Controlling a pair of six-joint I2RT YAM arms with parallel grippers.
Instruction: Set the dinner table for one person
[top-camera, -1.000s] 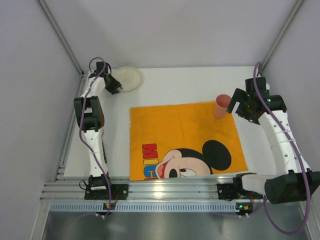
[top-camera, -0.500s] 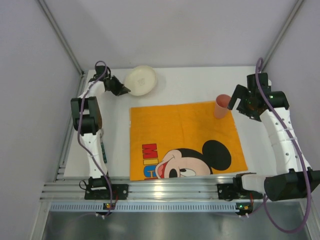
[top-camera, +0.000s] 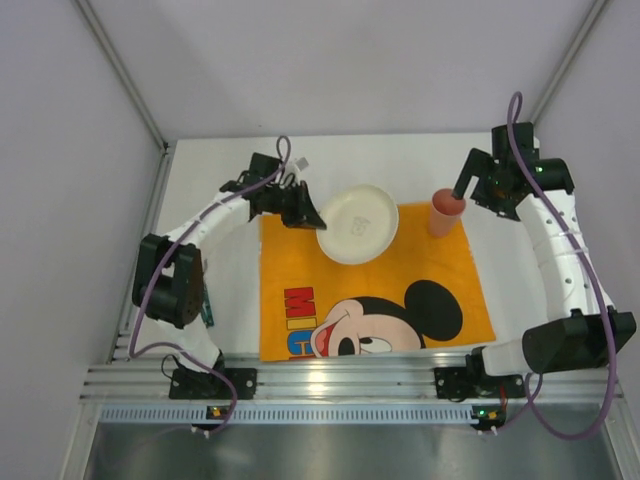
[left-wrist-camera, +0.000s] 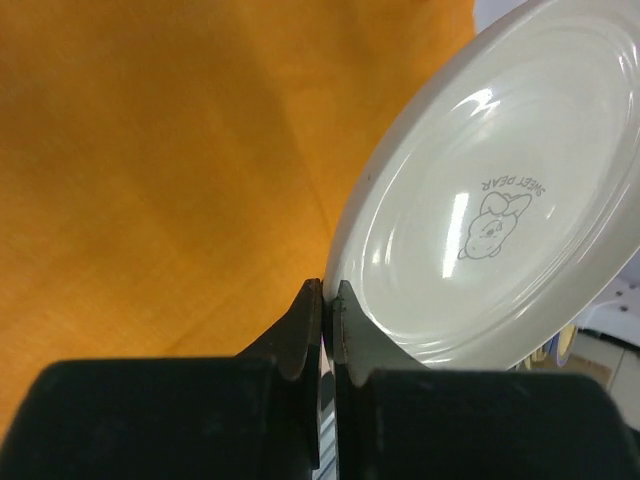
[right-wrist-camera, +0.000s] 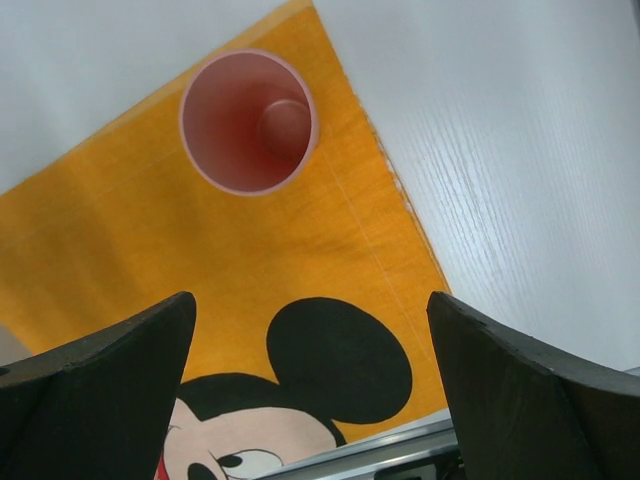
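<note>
My left gripper (left-wrist-camera: 325, 300) is pinched almost closed on the rim of the plate (top-camera: 358, 224), which extends from my fingers toward 3 o'clock in the top view, over the far edge of the orange cloth (top-camera: 370, 300) on the dinner table (top-camera: 400, 160). The plate is round with no long axis, glossy white and smooth, and appears tilted; contact with the cloth cannot be determined. The cloth's centre lies at the plate's 6 o'clock, and the left arm is nearer. My right gripper (top-camera: 466, 188) is wide open and empty, with the pink cup (right-wrist-camera: 248, 120) upright at its 8 o'clock.
</note>
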